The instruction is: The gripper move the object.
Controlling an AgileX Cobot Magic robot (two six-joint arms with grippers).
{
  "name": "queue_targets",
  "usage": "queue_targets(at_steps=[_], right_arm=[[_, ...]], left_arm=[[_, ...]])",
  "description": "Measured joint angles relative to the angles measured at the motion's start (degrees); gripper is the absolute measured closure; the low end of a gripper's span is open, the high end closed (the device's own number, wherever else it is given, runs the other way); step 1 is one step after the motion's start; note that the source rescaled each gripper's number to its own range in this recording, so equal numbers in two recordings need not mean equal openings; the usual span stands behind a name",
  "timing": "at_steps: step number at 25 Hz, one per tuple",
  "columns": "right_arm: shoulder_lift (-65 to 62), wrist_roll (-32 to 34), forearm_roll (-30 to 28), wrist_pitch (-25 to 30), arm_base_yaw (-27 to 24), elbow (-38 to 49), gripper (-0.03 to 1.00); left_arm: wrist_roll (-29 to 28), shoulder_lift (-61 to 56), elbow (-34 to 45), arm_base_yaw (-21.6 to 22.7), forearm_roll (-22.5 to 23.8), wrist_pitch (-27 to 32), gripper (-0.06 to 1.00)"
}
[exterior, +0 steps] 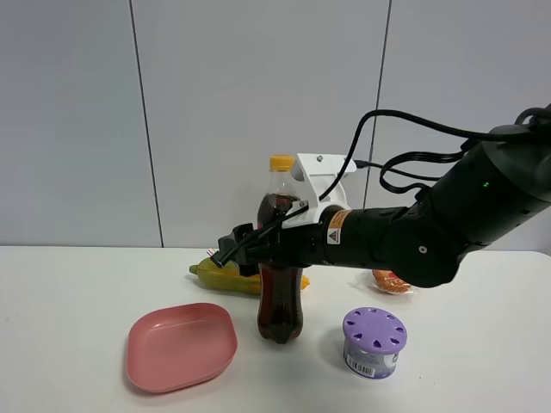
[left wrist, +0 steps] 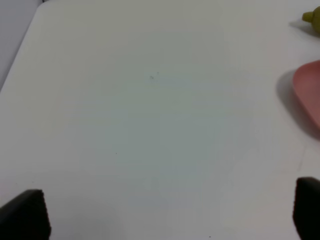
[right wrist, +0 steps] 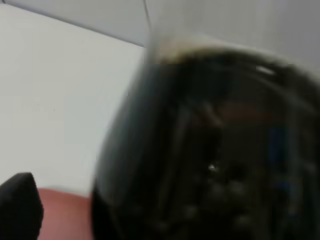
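Observation:
The tall cola bottle (exterior: 280,301) with a red label and orange-yellow cap stands upright on the white table, right of the pink plate. My right gripper (exterior: 234,250) reaches in from the right at label height, its fingers passing either side of the bottle. In the right wrist view the dark bottle (right wrist: 210,140) fills the frame. One black finger (right wrist: 20,207) shows apart from its side; the other is hidden. The jaws look open around the bottle. My left gripper (left wrist: 170,212) is open and empty over bare table.
A pink plate (exterior: 181,344) lies front left of the bottle and shows in the left wrist view (left wrist: 310,90). A yellow-green item (exterior: 215,274) lies behind the bottle. A purple-lidded canister (exterior: 374,340) stands front right. An orange item (exterior: 392,282) lies behind the arm.

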Motion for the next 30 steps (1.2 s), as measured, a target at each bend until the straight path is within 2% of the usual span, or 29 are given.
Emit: queue_targets(at_steps=[5,13,19,30], right_arm=[[0.0,1.0,-1.8,3.6,0.0,0.0,-0.03],[-3.8,1.2,-3.2,4.7,0.0,0.0,-0.03],[-6.7,1.3,-3.4,10.1,0.0,0.4,-0.03],[-13.0,4.2,-4.7,10.8,0.0,7.5,-0.03]], left_arm=[[0.0,0.0,0.0,0.0,0.0,0.0,-0.06],[0.0,0.0,0.0,0.0,0.0,0.0,-0.06],[0.0,0.0,0.0,0.0,0.0,0.0,-0.06],[0.0,0.0,0.0,0.0,0.0,0.0,-0.06]])
